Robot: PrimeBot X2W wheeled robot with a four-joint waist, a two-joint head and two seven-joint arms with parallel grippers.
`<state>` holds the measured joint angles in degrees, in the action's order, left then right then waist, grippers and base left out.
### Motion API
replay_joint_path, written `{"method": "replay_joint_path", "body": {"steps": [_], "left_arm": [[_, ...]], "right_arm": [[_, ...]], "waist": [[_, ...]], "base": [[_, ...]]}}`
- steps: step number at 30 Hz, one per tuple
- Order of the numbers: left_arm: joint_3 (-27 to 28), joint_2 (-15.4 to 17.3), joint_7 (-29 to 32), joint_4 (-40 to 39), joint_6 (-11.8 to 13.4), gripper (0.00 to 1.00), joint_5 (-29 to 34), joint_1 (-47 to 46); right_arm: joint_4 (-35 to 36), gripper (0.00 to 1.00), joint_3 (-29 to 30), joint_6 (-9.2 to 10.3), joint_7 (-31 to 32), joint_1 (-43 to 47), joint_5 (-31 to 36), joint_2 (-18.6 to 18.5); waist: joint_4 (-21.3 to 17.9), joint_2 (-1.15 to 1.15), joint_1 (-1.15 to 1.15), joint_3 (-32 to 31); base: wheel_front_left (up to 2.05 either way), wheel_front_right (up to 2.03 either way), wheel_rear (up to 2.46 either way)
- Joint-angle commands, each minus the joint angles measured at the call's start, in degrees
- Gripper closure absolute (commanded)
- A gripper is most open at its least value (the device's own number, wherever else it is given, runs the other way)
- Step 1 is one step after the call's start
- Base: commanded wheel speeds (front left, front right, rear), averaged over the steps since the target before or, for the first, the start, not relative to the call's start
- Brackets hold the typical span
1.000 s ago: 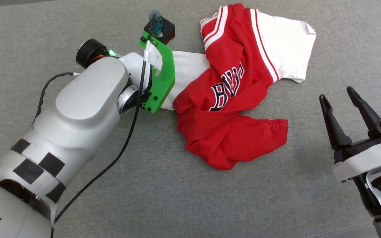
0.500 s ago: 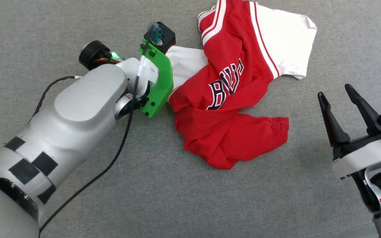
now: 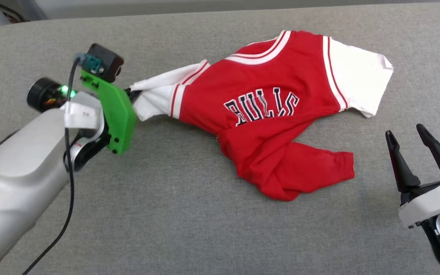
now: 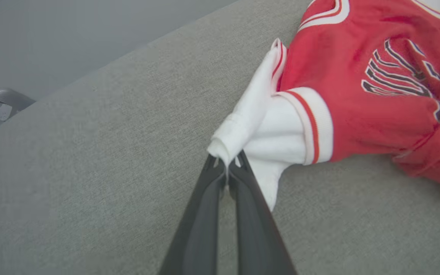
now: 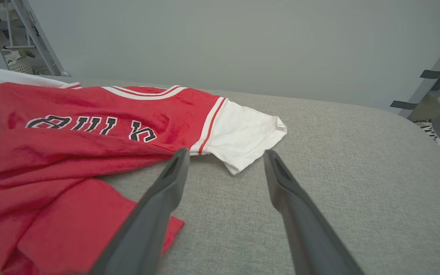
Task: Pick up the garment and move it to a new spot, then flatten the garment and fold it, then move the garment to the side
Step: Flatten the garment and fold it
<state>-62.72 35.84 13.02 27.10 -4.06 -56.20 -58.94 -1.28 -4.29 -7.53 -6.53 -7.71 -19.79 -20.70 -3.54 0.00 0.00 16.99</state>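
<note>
The robot's left end effector point(image 4: 227, 163) pinches the edge of a white sleeve point(image 4: 266, 126) of the garment point(image 3: 281, 88), a red jersey T-shirt lying rumpled across the middle of the gray fabric-covered table point(image 3: 189, 229), black lettering point(image 3: 262, 109) face up. The right end effector point(image 3: 405, 131) hovers with its fingers spread wide and empty, near the other white sleeve point(image 3: 361, 76).
</note>
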Motion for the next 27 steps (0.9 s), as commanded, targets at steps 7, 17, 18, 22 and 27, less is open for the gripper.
{"method": "replay_joint_path", "body": {"steps": [7, 17, 18, 22, 27], "left_arm": [[3.41, 8.67, -6.05, -9.10, 7.70, 1.00, -6.01, 14.07], [1.68, 6.24, -10.33, -10.71, 12.52, 1.00, -11.35, 28.79], [1.51, 5.71, -10.63, -10.36, 12.52, 1.00, -11.37, 29.16], [2.04, 4.26, -14.43, -8.67, 13.28, 0.00, -9.97, 29.22], [3.89, 4.48, -21.76, -9.87, 17.44, 0.00, -5.95, 28.17]], "right_arm": [[-0.39, 0.00, 2.20, 0.04, 1.72, 4.36, -0.17, 0.21], [0.11, 0.00, 3.74, 0.04, 3.30, 5.72, -0.36, -0.03], [0.18, 0.00, 3.80, 0.04, 3.54, 5.59, -0.33, -0.25], [1.14, 0.00, 4.57, 0.04, 4.47, 4.35, -0.86, -1.34], [2.81, 0.00, 5.92, 0.04, 6.02, 0.61, -1.32, -5.08]], "waist": [[2.77, 0.00, 0.00, -3.85], [2.97, 0.00, 0.00, -4.19], [3.00, 0.00, 0.00, -4.30], [3.43, 0.00, 0.00, -5.10], [4.72, 0.00, 0.00, -5.85]], "base": [[0.00, 0.00, 0.00], [0.00, 0.00, 0.00], [0.00, 0.00, 0.00], [0.00, 0.00, 0.00], [0.00, 0.00, 0.00]]}}
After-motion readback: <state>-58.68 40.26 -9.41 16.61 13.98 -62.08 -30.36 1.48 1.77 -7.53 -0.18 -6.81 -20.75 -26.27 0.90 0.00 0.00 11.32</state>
